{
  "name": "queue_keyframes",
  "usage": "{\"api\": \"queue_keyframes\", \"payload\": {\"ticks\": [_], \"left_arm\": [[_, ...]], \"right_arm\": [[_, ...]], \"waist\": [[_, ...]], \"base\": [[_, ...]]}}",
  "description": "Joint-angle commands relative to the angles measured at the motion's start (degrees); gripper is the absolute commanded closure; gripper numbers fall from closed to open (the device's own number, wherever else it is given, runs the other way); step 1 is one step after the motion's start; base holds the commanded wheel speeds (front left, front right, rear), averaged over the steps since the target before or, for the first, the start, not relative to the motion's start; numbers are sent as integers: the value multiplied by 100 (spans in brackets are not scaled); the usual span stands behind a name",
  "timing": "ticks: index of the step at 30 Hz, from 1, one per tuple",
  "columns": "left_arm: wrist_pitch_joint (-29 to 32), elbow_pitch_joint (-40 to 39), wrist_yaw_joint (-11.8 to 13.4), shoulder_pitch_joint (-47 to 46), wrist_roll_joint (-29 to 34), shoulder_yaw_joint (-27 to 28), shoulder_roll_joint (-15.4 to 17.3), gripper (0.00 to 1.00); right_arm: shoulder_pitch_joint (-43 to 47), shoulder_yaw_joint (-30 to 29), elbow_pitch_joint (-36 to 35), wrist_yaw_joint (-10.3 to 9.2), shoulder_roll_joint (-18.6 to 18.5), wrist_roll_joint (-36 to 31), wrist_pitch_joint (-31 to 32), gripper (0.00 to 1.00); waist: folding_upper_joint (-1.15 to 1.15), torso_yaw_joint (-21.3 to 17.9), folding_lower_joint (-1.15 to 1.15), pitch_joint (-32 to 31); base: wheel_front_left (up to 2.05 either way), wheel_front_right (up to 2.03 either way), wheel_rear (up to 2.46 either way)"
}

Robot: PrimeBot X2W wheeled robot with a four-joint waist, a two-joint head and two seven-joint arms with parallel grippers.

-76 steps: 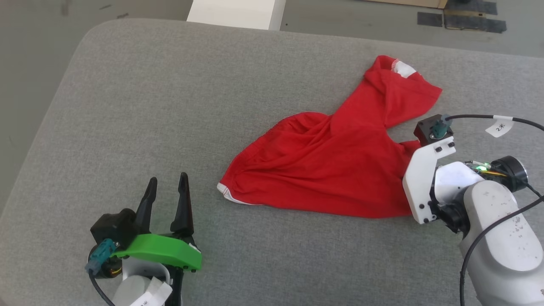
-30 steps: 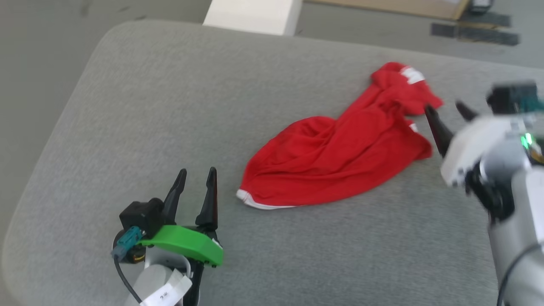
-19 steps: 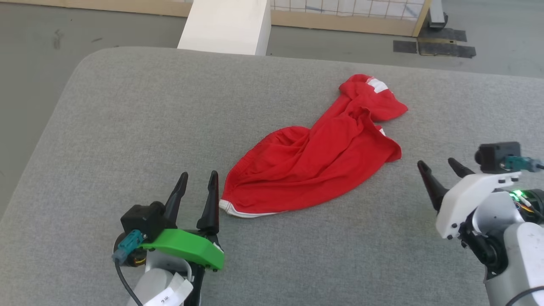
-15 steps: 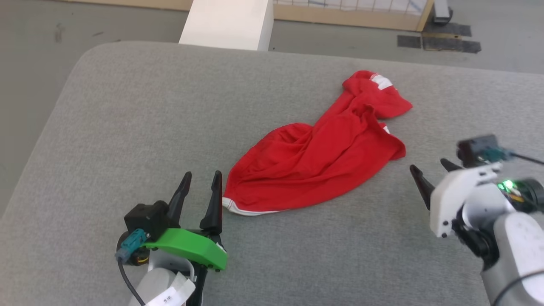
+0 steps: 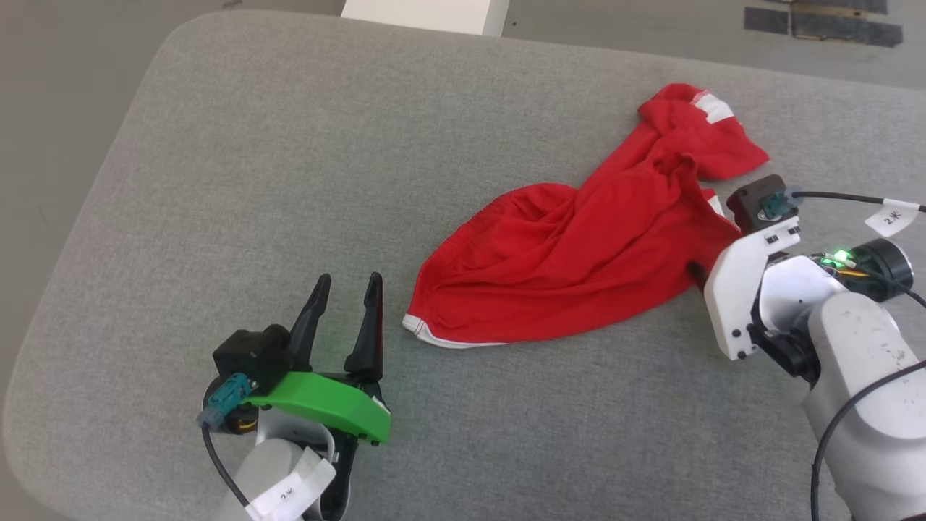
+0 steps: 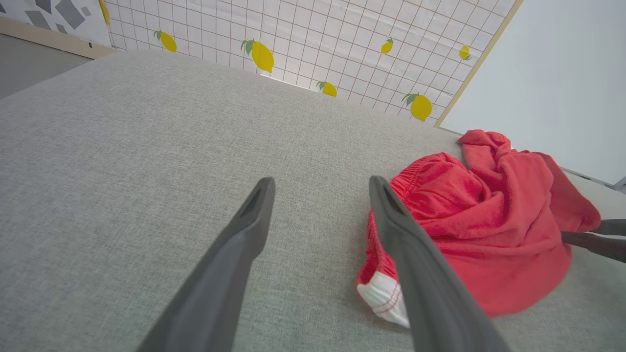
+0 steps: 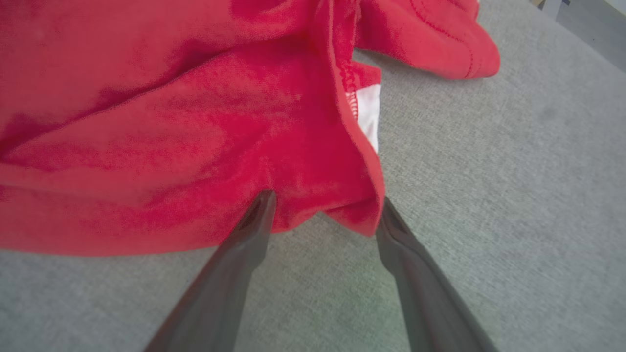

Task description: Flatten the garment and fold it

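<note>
My right gripper [image 7: 326, 198] is sitting at the cloth now. Half a second ago its fingers were standing clear, and now the two tips are straddling the nearest corner of the red thin-fabric shorts with white hem trim [image 7: 171, 122]. They are spread wide, with the corner lying between them and nothing pinched. The forearm is reaching in low from the right, with the wrist bent toward the cloth.

My left gripper [image 5: 349, 278] is holding the same spot as before, fingers parted and pointing away from me over the grey fabric-covered pad [image 5: 289, 145]. The white-trimmed hem corner is lying just to the right of its right finger [image 6: 391, 230], close but apart. In the left wrist view the right gripper's dark fingers are poking in at the far side of the bunched shorts.

Beyond both grippers the shorts are running away in a rumpled diagonal strip. Their far end, carrying a white patch, is well past the right gripper.

Left of the left gripper and ahead of it, bare pad is stretching out to the rounded edge. Past that edge a white block [image 5: 423, 9] and dark tape strips [image 5: 825, 22] are lying on the floor.
</note>
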Motion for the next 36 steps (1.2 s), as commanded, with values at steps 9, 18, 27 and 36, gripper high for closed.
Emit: {"api": "queue_keyframes", "payload": {"ticks": [9, 18, 27, 36], "left_arm": [[-67, 75, -18, -156, -38, -3, -20, 0], [-79, 155, -25, -135, -36, 0, -12, 0], [-54, 166, 0, 72, -74, 1, 61, 0], [12, 139, 14, 139, -135, -80, 62, 0]], "right_arm": [[-352, 355, 351, -9, -6, 202, -251, 100], [-291, 100, 208, -9, -5, 693, -353, 100], [801, -681, -1147, -9, -459, 1337, 1285, 100], [2410, -1843, -2313, -9, 239, 1357, 3291, 100]], "waist": [[0, -3, 0, 123], [0, -154, 0, -70], [0, -384, 0, -470], [0, -438, 0, -584]], "base": [[0, 0, 0], [0, 0, 0], [0, 0, 0], [0, 0, 0]]}}
